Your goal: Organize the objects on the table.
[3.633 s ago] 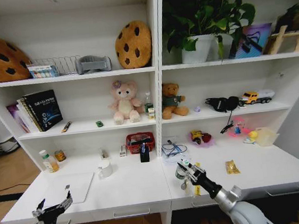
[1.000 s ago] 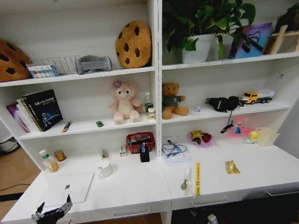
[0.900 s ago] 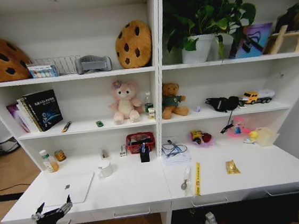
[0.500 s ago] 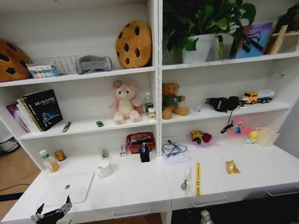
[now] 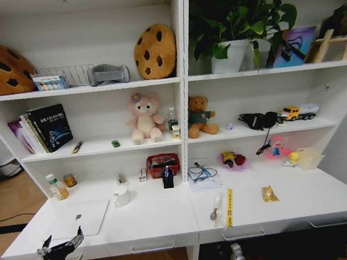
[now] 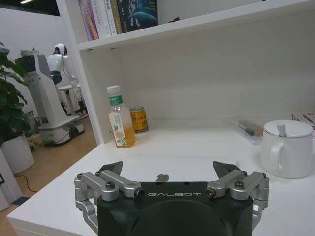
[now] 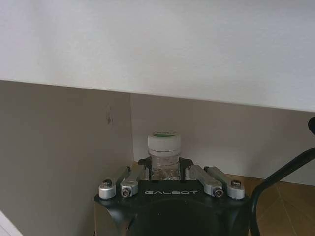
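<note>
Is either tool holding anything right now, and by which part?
The right tool, down below the white desk's edge, grips a small clear bottle with a white cap around its body. The left tool is open and empty.

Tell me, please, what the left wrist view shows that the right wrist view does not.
Left wrist view: the left gripper, jaws open, facing the laptop, drink bottle, can and white mug on the table. Right wrist view: the right gripper, jaws shut on a small capped bottle, below the table's edge. Both: a black gripper and white table.
</note>
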`<state>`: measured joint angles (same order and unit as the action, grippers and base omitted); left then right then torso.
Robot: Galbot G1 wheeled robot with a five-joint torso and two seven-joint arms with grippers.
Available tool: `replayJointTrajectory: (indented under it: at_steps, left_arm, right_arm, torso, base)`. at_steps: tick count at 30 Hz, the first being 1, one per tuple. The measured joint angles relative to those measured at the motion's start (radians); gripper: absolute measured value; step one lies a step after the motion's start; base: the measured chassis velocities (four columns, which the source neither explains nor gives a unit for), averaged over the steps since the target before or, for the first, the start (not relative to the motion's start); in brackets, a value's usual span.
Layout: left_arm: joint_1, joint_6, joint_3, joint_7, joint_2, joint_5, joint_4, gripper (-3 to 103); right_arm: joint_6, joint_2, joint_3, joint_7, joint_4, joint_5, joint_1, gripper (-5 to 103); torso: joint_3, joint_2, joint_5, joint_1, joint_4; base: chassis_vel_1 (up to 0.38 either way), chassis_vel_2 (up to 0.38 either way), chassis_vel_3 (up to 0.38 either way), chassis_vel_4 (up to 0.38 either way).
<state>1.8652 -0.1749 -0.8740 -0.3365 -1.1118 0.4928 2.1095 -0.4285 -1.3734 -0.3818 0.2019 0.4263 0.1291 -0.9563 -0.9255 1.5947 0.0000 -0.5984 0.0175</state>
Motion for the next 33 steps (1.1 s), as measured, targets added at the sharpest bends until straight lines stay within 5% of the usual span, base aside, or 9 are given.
replayJointTrajectory:
  at_steps: [2, 7, 12, 13, 15, 18, 23, 28, 33]
  left_arm:
    - [0.000, 0.000, 0.000, 0.000, 0.000, 0.000, 0.000, 100]
    - [0.002, 0.000, -0.002, 0.000, 0.001, 0.001, 0.000, 100]
    - [0.001, 0.000, -0.003, 0.000, 0.001, 0.002, 0.000, 100]
    - [0.002, 0.000, -0.003, 0.000, 0.001, 0.002, 0.001, 100]
    - [0.002, 0.000, -0.003, 0.000, 0.001, 0.003, 0.001, 100]
    - [0.004, 0.000, -0.005, 0.000, 0.002, 0.003, 0.004, 100]
    - [0.000, 0.000, -0.006, -0.001, 0.006, 0.005, 0.005, 100]
    - [-0.004, -0.002, -0.002, -0.003, 0.005, 0.006, 0.013, 100]
    - [0.004, -0.002, -0.006, -0.004, 0.001, 0.004, 0.023, 100]
  right_arm:
    - [0.005, 0.000, 0.000, -0.005, 0.001, 0.006, 0.002, 25]
    - [0.015, -0.001, 0.001, -0.009, 0.009, 0.017, 0.003, 47]
    - [0.015, 0.003, 0.002, -0.010, 0.010, 0.018, -0.001, 52]
    - [0.015, 0.006, 0.002, -0.011, 0.012, 0.023, -0.004, 68]
    - [0.014, 0.009, 0.004, -0.012, 0.019, 0.025, -0.010, 68]
    - [-0.009, 0.030, 0.016, 0.006, 0.076, 0.026, -0.051, 84]
    - [-0.061, 0.098, 0.034, 0.140, 0.255, 0.005, -0.200, 98]
    - [-0.249, 0.173, 0.022, 0.415, 0.346, -0.035, -0.367, 100]
    - [-0.294, 0.206, 0.016, 0.478, 0.430, -0.004, -0.444, 100]
  torso:
    - [0.000, 0.000, 0.0000, 0.000, 0.0000]
    - [0.000, 0.000, 0.0000, 0.000, -0.0001]
    - [0.000, 0.000, 0.0000, 0.000, 0.0000]
    - [0.000, 0.000, 0.0000, 0.000, -0.0002]
    - [0.000, 0.000, 0.0000, 0.000, -0.0002]
    - [0.000, 0.000, 0.0001, 0.000, -0.0004]
    - [0.000, 0.000, -0.0003, 0.000, 0.0005]
    - [0.000, 0.000, -0.0002, 0.000, 0.0005]
    - [0.000, 0.000, 0.0000, 0.000, -0.0001]
  base:
    - [0.000, 0.000, 0.000, 0.000]
    - [0.000, 0.000, 0.000, 0.000]
    - [0.000, 0.000, 0.000, 0.000]
    - [0.000, 0.000, 0.000, 0.000]
    - [0.000, 0.000, 0.000, 0.000]
    - [0.000, 0.000, 0.000, 0.000]
    - [0.000, 0.000, 0.000, 0.000]
    - [0.000, 0.000, 0.000, 0.000]
    - [0.000, 0.000, 0.000, 0.000]
